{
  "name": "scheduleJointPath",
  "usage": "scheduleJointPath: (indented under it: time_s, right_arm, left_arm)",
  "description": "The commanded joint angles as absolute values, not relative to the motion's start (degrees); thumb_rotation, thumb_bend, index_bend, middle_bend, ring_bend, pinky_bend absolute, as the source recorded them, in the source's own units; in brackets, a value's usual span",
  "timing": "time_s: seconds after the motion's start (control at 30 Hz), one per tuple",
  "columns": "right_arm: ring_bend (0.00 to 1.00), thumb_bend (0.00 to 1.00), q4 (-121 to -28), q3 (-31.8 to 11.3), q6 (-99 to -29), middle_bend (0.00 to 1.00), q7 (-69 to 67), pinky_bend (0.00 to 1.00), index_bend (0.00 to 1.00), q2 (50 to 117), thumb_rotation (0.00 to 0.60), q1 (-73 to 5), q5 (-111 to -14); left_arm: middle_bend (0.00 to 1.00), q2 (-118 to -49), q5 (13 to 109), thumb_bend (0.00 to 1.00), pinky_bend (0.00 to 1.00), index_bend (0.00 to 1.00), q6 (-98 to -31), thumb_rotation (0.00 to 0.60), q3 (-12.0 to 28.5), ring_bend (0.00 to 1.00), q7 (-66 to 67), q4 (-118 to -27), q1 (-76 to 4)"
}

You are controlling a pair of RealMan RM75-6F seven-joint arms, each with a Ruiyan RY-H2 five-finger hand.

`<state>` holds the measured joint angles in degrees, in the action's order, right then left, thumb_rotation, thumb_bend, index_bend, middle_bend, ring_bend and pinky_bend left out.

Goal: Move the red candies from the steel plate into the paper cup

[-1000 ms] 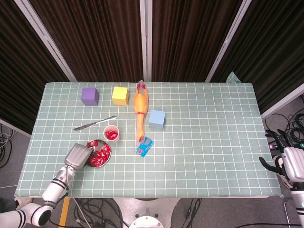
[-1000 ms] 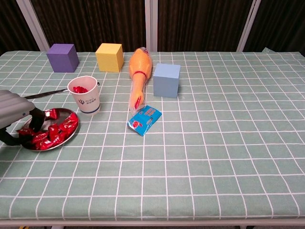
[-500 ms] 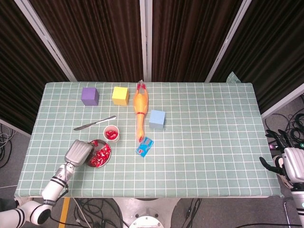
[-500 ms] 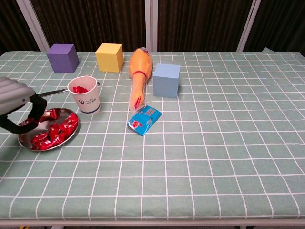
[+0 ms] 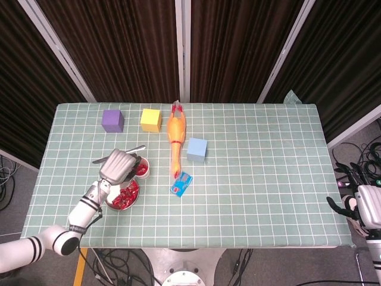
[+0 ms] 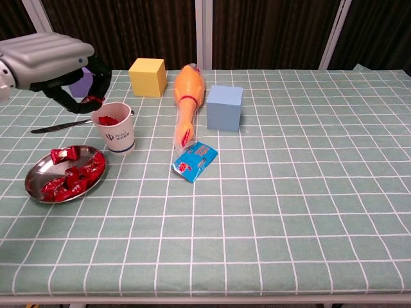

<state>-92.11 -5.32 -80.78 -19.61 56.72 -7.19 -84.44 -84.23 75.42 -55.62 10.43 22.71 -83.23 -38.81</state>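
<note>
The white paper cup (image 6: 115, 130) stands left of centre with red candies inside it. My left hand (image 6: 54, 64) hovers just above and left of its rim, pinching a red candy (image 6: 92, 100) at its fingertips. In the head view the left hand (image 5: 119, 165) covers part of the cup (image 5: 141, 168). The steel plate (image 6: 33, 181) lies in front of the cup with several red candies (image 6: 72, 174) on it; in the head view the plate's back edge is hidden by my left hand. My right hand (image 5: 364, 205) hangs past the table's right edge, fingers apart and holding nothing.
A butter knife (image 6: 56, 127) lies left of the cup. Behind are a purple cube (image 5: 112, 120) and a yellow cube (image 6: 147, 77). An orange rubber chicken (image 6: 187, 96), a blue cube (image 6: 225, 108) and a blue packet (image 6: 194, 160) sit right of the cup.
My left hand has lifted off the plate with a red candy and moved up and back to the cup's rim. The right hand has not moved.
</note>
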Motion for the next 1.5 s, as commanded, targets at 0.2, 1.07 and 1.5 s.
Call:
scheduleJointPath:
  time_s: [0.2, 1.07, 1.5]
  right_arm:
    - [0.07, 0.19, -91.8, -5.4, -80.6, 0.24, -19.9, 0.43, 0.12, 56.7, 0.600, -7.1, -84.0]
    - [0.07, 0.19, -92.0, -5.5, -80.3, 0.24, -19.9, 0.43, 0.12, 56.9, 0.600, -7.8, -85.1]
    - [0.07, 0.20, -92.4, -5.4, -80.4, 0.24, -19.4, 0.43, 0.12, 56.7, 0.600, -7.8, -85.1]
  left_arm:
    - [0.56, -86.3, 69.1, 0.43, 1.00, 0.51, -51.6, 0.600, 11.0, 0.91, 27.1, -81.2, -42.2]
    - [0.42, -78.0, 79.3, 0.40, 1.00, 0.40, -66.5, 0.600, -0.9, 0.86, 19.1, -89.7, -28.9]
    - [0.42, -84.1, 81.0, 0.38, 1.00, 0.40, -61.6, 0.600, -3.4, 0.86, 24.1, -83.4, -29.4]
